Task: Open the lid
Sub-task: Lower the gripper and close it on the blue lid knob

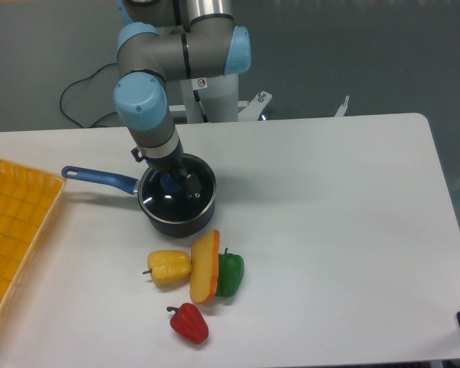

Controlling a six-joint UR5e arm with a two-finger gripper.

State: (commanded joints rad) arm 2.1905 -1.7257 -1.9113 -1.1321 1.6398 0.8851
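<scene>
Lid: I see the round transparent glass lid with its blue centre knob (178, 192) sitting on the dark saucepan with a blue handle (172, 215), left of frame centre on the white desk (330, 230).
Fingers: the gripper (174, 182) is down at the knob; the fingers are open, not pinching it.

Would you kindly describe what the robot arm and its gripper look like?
The arm has grey cylindrical links with light blue joint caps. A small round red-and-white sticker sits on its white base column, and a black cable trails behind. The gripper is dark and compact; its fingers are hard to make out.
</scene>
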